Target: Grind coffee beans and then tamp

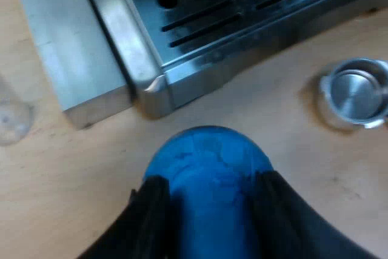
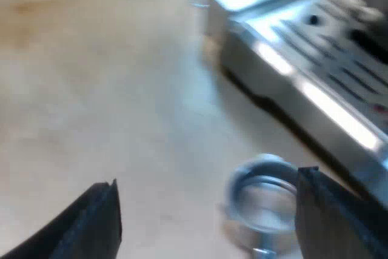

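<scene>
My left gripper [image 1: 209, 189] is shut on the blue tamper [image 1: 209, 153], whose rounded body sits between the two black fingers just above the wooden table, close to the corner of the espresso machine's drip tray [image 1: 200, 22]. The metal holder's round basket [image 1: 354, 92] lies on the table a short way off, its handle hidden. My right gripper [image 2: 209, 180] is open wide over the table. The holder's basket [image 2: 260, 201] lies below it, close to one finger, beside the machine's base [image 2: 315, 89].
The slotted steel drip tray juts over the table near both grippers. A metal block [image 1: 73, 47] stands against the machine's side. A clear glass [image 1: 13, 119] rests on the table near that block. Bare wooden tabletop [image 2: 91, 89] stretches away from the machine.
</scene>
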`<state>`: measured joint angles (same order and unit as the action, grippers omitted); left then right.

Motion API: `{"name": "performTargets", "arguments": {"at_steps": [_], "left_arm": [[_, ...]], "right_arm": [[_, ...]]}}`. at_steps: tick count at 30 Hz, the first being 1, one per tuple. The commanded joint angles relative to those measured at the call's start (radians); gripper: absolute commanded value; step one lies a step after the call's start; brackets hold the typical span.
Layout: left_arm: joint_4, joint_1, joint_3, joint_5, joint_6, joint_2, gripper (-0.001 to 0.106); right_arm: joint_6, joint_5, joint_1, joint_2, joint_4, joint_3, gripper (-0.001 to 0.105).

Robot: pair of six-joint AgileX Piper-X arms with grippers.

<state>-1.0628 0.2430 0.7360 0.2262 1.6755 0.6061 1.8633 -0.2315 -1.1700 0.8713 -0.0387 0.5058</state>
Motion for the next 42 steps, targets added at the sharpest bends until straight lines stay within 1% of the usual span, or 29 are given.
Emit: {"name": "performTargets", "arguments": {"at_steps": [1, 2, 4, 5, 7, 11, 13, 14, 18, 19, 20, 22, 23, 24, 26, 28, 31, 32, 34, 36, 38, 40, 42], "left_arm": [[-0.010, 0.075, 0.003, 0.040, 0.012, -0.030, 0.000], [-0.010, 0.086, 0.003, 0.040, 0.014, -0.031, 0.000], [-0.010, 0.156, 0.003, 0.040, 0.021, -0.031, 0.000], [-0.010, 0.173, 0.003, 0.040, 0.023, -0.031, 0.000], [0.000, 0.238, 0.003, 0.040, 0.028, -0.031, 0.000], [0.026, 0.326, 0.003, 0.040, 0.028, -0.031, 0.000], [0.037, 0.379, 0.003, 0.040, 0.028, -0.012, 0.000], [0.037, 0.393, 0.003, 0.040, 0.028, -0.006, 0.000], [0.055, 0.472, 0.003, 0.040, 0.025, 0.060, 0.000], [0.061, 0.476, 0.003, 0.038, 0.023, 0.064, 0.000], [0.085, 0.508, 0.005, 0.037, 0.003, 0.100, 0.000], [0.101, 0.550, 0.021, 0.008, -0.023, 0.156, 0.000], [0.102, 0.560, 0.026, 0.000, -0.025, 0.173, 0.000], [0.102, 0.578, 0.041, -0.022, -0.028, 0.207, 0.000], [0.102, 0.594, 0.067, -0.029, -0.031, 0.256, 0.000], [0.106, 0.613, 0.106, -0.032, -0.047, 0.334, 0.000], [0.135, 0.615, 0.153, -0.045, -0.056, 0.420, 0.000], [0.144, 0.615, 0.158, -0.048, -0.057, 0.437, 0.000], [0.173, 0.615, 0.186, -0.077, -0.058, 0.499, 0.000], [0.187, 0.615, 0.195, -0.080, -0.058, 0.533, 0.000], [0.196, 0.615, 0.199, -0.108, -0.058, 0.578, 0.000], [0.194, 0.615, 0.198, -0.175, -0.058, 0.625, 0.000], [0.194, 0.615, 0.198, -0.187, -0.058, 0.658, 0.000]], "right_arm": [[-0.006, -0.078, 0.003, -0.030, -0.002, -0.027, 0.063], [-0.012, -0.081, 0.003, -0.034, -0.002, -0.035, 0.063], [-0.058, -0.087, 0.003, -0.056, -0.002, -0.074, 0.063], [-0.065, -0.086, 0.003, -0.062, -0.002, -0.081, 0.063], [-0.089, -0.086, 0.003, -0.081, 0.025, -0.131, 0.063], [-0.095, -0.086, 0.003, -0.094, 0.112, -0.207, 0.063], [-0.095, -0.086, 0.003, -0.093, 0.141, -0.246, 0.063], [-0.095, -0.083, 0.003, -0.093, 0.143, -0.252, 0.063], [-0.095, -0.056, 0.003, -0.093, 0.151, -0.293, 0.063], [-0.095, -0.056, 0.003, -0.093, 0.151, -0.300, 0.063], [-0.095, -0.056, 0.003, -0.093, 0.151, -0.303, 0.063], [-0.095, -0.056, 0.003, -0.093, 0.151, -0.303, 0.063], [-0.095, -0.056, 0.003, -0.093, 0.151, -0.303, 0.063], [-0.095, -0.056, 0.003, -0.093, 0.154, -0.303, 0.063], [-0.095, -0.056, 0.003, -0.093, 0.154, -0.303, 0.063], [-0.095, -0.056, 0.003, -0.093, 0.154, -0.303, 0.063], [-0.095, -0.056, 0.003, -0.093, 0.154, -0.303, 0.063], [-0.095, -0.056, 0.003, -0.093, 0.154, -0.303, 0.063], [-0.095, -0.056, 0.003, -0.093, 0.154, -0.303, 0.063], [-0.095, -0.056, 0.003, -0.093, 0.154, -0.303, 0.063], [-0.095, -0.056, 0.003, -0.093, 0.154, -0.303, 0.063], [-0.095, -0.056, 0.003, -0.093, 0.154, -0.303, 0.063], [-0.095, -0.056, 0.003, -0.093, 0.154, -0.303, 0.063]]}}
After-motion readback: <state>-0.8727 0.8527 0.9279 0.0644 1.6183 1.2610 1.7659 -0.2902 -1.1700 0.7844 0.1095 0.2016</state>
